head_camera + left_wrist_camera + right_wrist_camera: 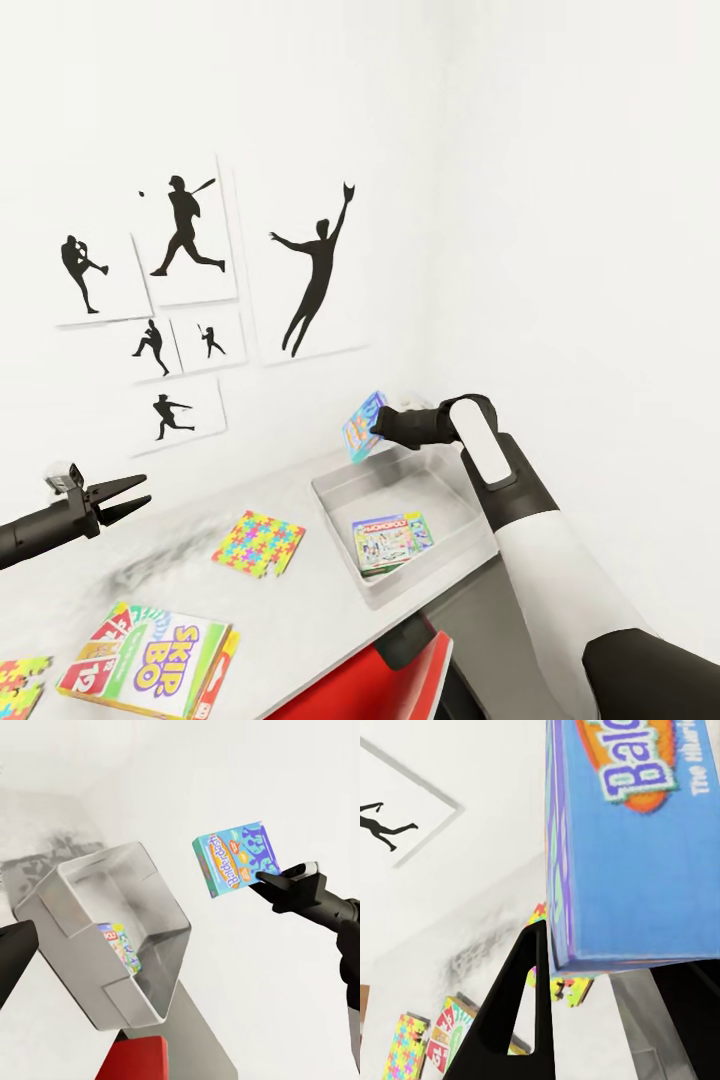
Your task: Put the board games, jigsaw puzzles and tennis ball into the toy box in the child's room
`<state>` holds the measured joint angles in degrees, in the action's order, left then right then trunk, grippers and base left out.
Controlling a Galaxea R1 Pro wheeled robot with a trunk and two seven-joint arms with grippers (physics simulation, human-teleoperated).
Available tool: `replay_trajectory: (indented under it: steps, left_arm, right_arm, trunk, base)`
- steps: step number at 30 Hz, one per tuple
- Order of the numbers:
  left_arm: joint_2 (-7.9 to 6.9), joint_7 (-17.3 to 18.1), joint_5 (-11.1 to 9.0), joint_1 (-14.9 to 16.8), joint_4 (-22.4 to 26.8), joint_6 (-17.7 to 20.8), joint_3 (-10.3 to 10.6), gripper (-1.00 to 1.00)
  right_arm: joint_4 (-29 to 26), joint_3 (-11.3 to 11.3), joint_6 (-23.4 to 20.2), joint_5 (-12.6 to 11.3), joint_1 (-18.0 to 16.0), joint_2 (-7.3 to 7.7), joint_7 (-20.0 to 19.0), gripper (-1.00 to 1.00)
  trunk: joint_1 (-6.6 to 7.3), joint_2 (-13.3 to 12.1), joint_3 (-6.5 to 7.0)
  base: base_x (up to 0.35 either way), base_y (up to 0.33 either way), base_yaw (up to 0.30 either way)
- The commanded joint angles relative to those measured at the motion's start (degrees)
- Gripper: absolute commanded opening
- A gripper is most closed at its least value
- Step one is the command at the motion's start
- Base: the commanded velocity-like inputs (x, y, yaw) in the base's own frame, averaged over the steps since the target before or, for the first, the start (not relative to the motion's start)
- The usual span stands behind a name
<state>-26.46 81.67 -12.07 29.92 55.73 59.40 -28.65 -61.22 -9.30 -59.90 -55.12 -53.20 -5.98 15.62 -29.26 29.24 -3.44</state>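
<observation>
The box lying flat in the toy box [340, 490] reads "MONOPOLY" [392, 541]; the white, green and red box [150, 662] at about 7 o'clock on the surface [300, 620] reads "SKIP-BO"; the blue-teal box [362, 426] shows only the letters "Bal" clearly in the right wrist view, the rest cut off or blurred, and the small print beside it is cut short.

The right gripper [378, 428] is closed on the blue-teal box, gripping its lower edge; the box stands tilted in the air above the far rim of the toy box, clear of it. In the right wrist view one dark finger [521, 1012] runs up to the box's [645, 870] underside, touching it; the other is mostly hidden behind the box.

The left gripper [128, 495] hangs above the surface at about 9 o'clock, its fingers spread apart with nothing between them, well apart from every toy.

One jigsaw puzzle [258, 543] lies flat on the surface just beside the toy box, at its 9 o'clock; a second [20, 682] sits at the view's 7 o'clock corner, partly cut off.

The left wrist view shows the toy box [112, 937] from its side with the Monopoly box [120, 943] inside, and the whole front of the held box [234, 862], which the head view gives only edge-on; the head view alone takes in all the silhouette pictures [185, 240] on the wall.
</observation>
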Motion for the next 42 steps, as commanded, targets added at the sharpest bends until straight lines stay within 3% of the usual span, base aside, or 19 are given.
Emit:
replay_trajectory:
  steps: [1,42]
  left_arm:
    - [-0.01,0.16,-0.06,0.05,-0.01,0.60,0.00,1.00]
    - [0.01,0.33,-0.07,0.05,-0.01,0.60,0.00,1.00]
  right_arm:
    - [-0.04,-0.02,-0.10,-0.60,-0.06,0.00,0.58,-1.00]
    - [0.05,0.07,-0.10,-0.69,-0.01,0.00,0.55,-1.00]
  trunk:
    - [-0.04,0.11,-0.12]
    - [-0.04,0.11,-0.12]
  base:
    - [0.141,0.089,0.000]
    - [0.046,0.025,0.000]
